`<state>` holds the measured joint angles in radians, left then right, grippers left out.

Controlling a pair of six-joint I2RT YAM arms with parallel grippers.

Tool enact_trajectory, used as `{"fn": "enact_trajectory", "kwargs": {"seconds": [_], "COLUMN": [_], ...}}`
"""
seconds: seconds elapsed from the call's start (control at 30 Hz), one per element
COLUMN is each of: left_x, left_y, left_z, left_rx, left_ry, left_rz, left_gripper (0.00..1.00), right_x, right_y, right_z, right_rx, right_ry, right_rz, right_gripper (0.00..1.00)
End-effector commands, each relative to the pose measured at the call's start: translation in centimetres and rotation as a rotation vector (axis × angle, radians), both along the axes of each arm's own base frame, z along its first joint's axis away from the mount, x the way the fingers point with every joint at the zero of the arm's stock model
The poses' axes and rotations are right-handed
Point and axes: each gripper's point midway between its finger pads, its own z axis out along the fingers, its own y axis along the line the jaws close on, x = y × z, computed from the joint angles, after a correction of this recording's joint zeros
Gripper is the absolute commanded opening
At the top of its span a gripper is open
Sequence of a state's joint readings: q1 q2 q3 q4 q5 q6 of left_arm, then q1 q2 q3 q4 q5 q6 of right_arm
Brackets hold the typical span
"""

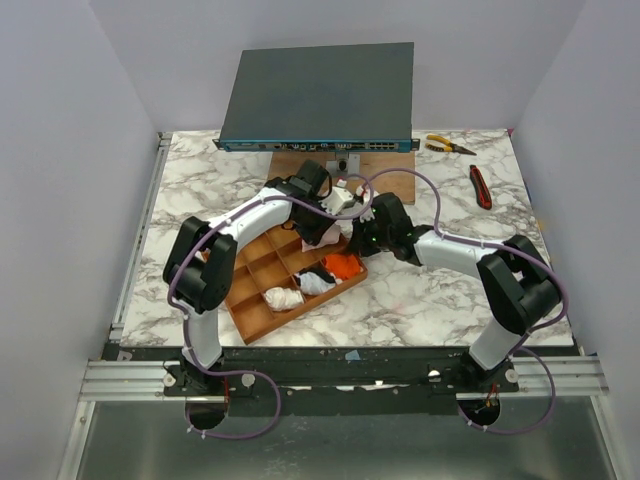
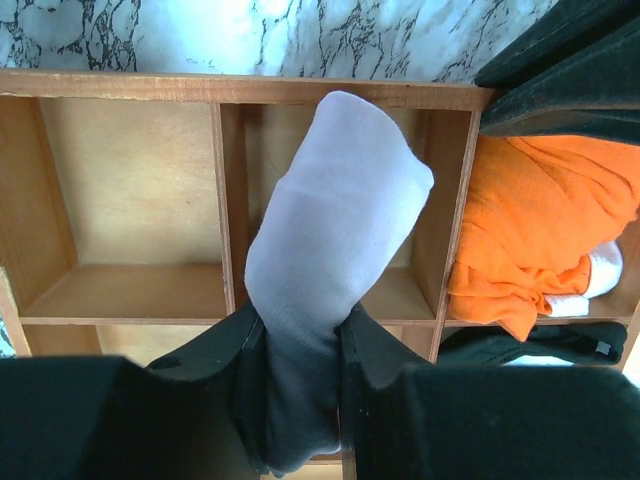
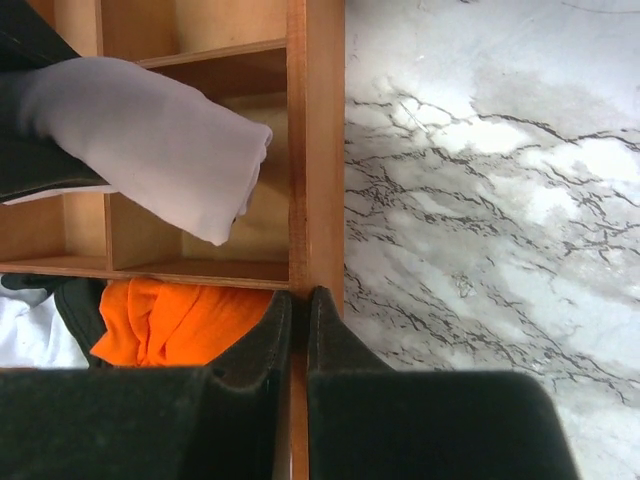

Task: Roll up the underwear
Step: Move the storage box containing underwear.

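My left gripper (image 2: 300, 330) is shut on a rolled light blue-grey underwear (image 2: 335, 230) and holds it over a bare compartment of the orange-brown tray (image 2: 140, 290). The right wrist view shows that roll (image 3: 150, 140) tilting down into the tray's corner compartment. My right gripper (image 3: 298, 300) is shut on the tray's side wall (image 3: 315, 150). Orange underwear (image 2: 540, 230) fills the neighbouring compartment, with a black one (image 2: 530, 345) beside it. From above, both grippers (image 1: 322, 228) (image 1: 362, 240) meet at the tray's far right corner. A cream piece (image 1: 283, 297) lies in a near compartment.
A wooden board lies just behind the tray. A dark flat box (image 1: 320, 95) stands at the back. Yellow-handled pliers (image 1: 448, 145) and a red cutter (image 1: 481, 186) lie at the back right on the marble table (image 1: 440, 300).
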<state>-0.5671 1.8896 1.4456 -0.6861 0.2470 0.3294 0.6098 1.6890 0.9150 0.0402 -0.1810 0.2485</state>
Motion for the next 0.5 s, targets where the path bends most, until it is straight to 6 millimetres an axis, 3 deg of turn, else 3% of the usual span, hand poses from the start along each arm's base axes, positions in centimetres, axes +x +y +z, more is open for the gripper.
{"fn": "enact_trajectory", "kwargs": {"seconds": [0.0,0.33,0.47], "left_x": [1.9,3.5,3.4], "left_y": [-2.6,-4.5,-4.7], "left_z": [1.6,4.7,4.5], "left_rx": [-0.088,-0.176,-0.195], "left_ry": [-0.031,-0.086,-0.102], "left_rz": [0.078,0.107,0.111], "left_gripper": [0.00,0.00,0.00], "right_x": [-3.0,-3.2,-3.3], "right_y": [-0.6,-0.5,-0.5], "right_z": [-2.2,-1.9,-2.0], "right_rx": [-0.070,-0.058,-0.051], "right_ry": [0.065,0.068,0.072], "right_rz": [0.085,0.094,0.098], "right_gripper": [0.01,0.01,0.01]}}
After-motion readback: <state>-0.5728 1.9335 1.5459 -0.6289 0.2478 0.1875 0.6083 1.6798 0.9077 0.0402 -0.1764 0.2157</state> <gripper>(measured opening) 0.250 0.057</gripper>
